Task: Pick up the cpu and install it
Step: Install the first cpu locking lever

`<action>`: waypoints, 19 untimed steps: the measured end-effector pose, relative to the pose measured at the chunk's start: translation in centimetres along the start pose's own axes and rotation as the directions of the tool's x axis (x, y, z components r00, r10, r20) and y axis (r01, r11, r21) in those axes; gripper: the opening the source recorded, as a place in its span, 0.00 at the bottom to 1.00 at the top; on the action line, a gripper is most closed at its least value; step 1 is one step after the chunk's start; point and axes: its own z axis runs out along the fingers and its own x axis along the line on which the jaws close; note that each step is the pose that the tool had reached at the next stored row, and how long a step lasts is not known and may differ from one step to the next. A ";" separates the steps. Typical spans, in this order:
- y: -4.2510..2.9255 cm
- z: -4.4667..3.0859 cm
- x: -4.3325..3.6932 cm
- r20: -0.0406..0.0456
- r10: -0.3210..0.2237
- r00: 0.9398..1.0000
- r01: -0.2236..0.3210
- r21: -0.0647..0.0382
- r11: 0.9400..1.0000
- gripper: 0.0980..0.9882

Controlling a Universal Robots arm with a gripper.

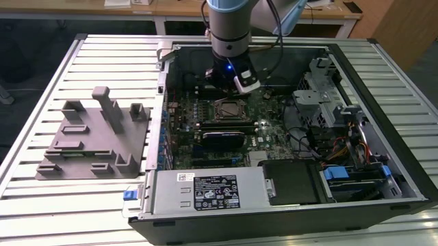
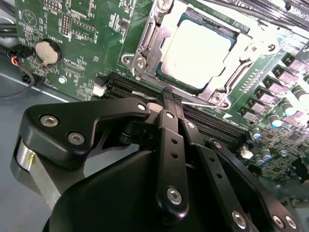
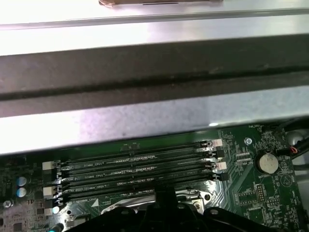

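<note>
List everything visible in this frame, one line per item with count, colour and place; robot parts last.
cpu: one, pale silver top, seated in the socket frame on the motherboard.
socket frame: one, metal, around the cpu.
motherboard: one, green, inside the computer case.
memory slots: four, black, side by side next to the socket.
coin battery: one, silver, on the motherboard.
computer case: one, black, open, on the table.
power supply: one, grey, at the case's near edge in the exterior view.
fixture: one, grey, on the table at the exterior view's left of the case.
table: one, silver, slatted.
gripper: one, black, fingertips together and empty, close beside the socket.
arm: one, silver and blue, above the case.
</note>
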 end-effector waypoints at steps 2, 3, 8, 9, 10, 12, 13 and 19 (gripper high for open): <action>-0.01 0.12 0.08 0.007 0.009 1.000 -0.009 0.004 1.000 0.01; 0.00 0.15 0.11 0.009 0.012 1.000 -0.012 0.006 1.000 0.01; 0.05 0.34 0.16 0.016 0.036 0.999 -0.037 0.021 0.999 0.01; 0.09 0.36 0.17 0.017 0.042 0.999 -0.043 0.022 0.999 0.01; 0.13 0.39 0.18 0.018 0.047 0.999 -0.048 0.023 0.999 0.01; 0.27 0.45 0.20 0.020 0.057 0.998 -0.058 0.025 0.998 0.01; 0.36 0.48 0.22 0.021 0.061 0.998 -0.062 0.025 0.998 0.01; 1.13 0.69 0.35 0.025 0.077 0.997 -0.078 0.028 0.997 0.01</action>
